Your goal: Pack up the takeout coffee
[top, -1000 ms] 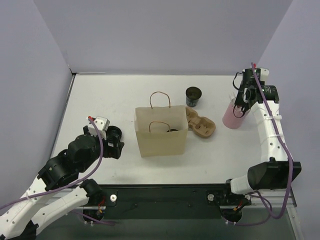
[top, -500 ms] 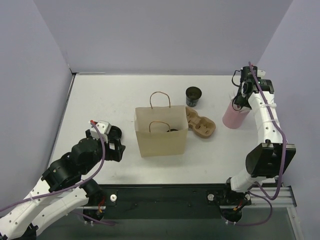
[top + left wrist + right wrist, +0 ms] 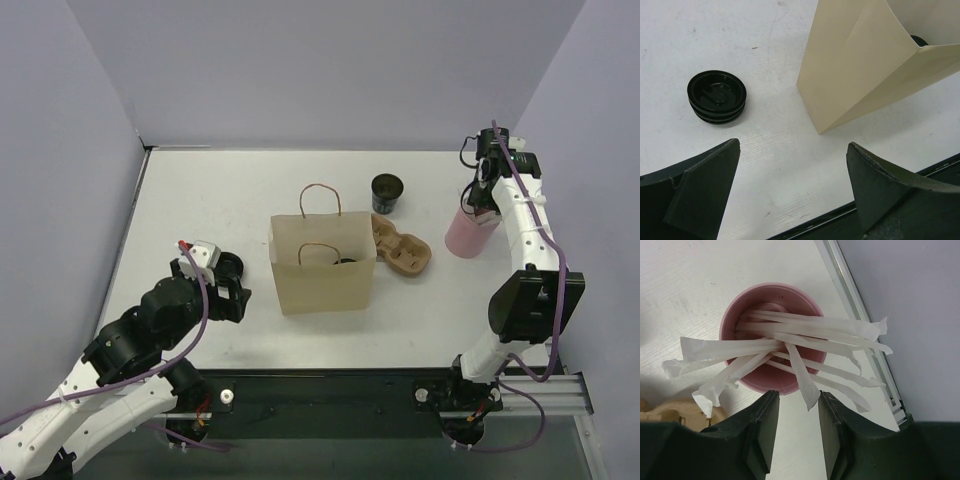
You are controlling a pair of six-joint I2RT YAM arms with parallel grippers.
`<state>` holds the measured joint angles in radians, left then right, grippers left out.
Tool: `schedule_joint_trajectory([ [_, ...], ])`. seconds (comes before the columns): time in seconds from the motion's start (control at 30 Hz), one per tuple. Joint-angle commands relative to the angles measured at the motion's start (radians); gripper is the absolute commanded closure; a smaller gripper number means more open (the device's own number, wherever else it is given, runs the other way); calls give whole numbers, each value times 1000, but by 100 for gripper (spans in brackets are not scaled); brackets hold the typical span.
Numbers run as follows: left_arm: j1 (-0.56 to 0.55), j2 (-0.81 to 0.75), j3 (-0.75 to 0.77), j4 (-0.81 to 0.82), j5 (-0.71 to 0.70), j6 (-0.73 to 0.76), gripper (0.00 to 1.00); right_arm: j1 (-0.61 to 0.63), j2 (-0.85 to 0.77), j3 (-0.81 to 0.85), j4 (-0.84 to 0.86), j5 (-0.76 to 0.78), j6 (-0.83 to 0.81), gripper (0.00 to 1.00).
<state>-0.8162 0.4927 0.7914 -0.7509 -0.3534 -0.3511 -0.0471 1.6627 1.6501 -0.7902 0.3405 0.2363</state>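
1. Both grippers are empty. The left gripper [image 3: 792, 150] is spread wide with nothing between its fingers. The right gripper [image 3: 797, 407] has its jaws a narrow gap apart, and we see nothing pinched in them.
2. We find the tan paper bag with loop handles [image 3: 322, 262] standing upright mid-table with its mouth open to the top. We take it that this lets things be lowered straight in. Something dark [image 3: 343, 260] already sits inside, but we cannot tell what it is.
3. Just right of the bag lies the brown moulded-pulp cup carrier [image 3: 400, 247]. The black paper cup [image 3: 387, 193] stands on the far side of the carrier with no lid on. Neither is in the bag, so most of the packing looks undone.
4. Left of the bag rests the black round plastic lid [image 3: 717, 96], which may be a short stack of lids. The left gripper hovers near it on the near side. We judge its wide spread is meant to span the lid's rim.
5. At the far right stands the pink plastic cup [image 3: 772, 340], holding the white paper-wrapped straws [image 3: 805, 337] fanned over its rim. The right gripper hangs directly above, and 1 straw tip points into its gap. We think the narrow opening suits so thin a target.
6. Because the straws overlap, closing on 1 may drag others out or tip the light cup.
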Motion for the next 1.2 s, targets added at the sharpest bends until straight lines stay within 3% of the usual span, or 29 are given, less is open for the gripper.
schedule_joint_trajectory([
  [0.0, 5, -14, 42, 39, -21, 9, 3, -11, 6, 27, -30, 57, -8, 62],
  [0.13, 5, -14, 46, 35, -21, 8, 3, -19, 12, 27, -30, 68, -15, 66],
  [0.43, 5, -28, 45, 33, -15, -11, 3, -19, -4, 51, -29, 40, -43, 100],
  [0.87, 5, 1, 98, 55, 14, -26, 3, 9, -246, 186, -153, 57, -11, 100],
  [1.17, 6, 46, 192, 44, -7, -22, 3, 80, -460, 333, -140, -57, -26, 100],
])
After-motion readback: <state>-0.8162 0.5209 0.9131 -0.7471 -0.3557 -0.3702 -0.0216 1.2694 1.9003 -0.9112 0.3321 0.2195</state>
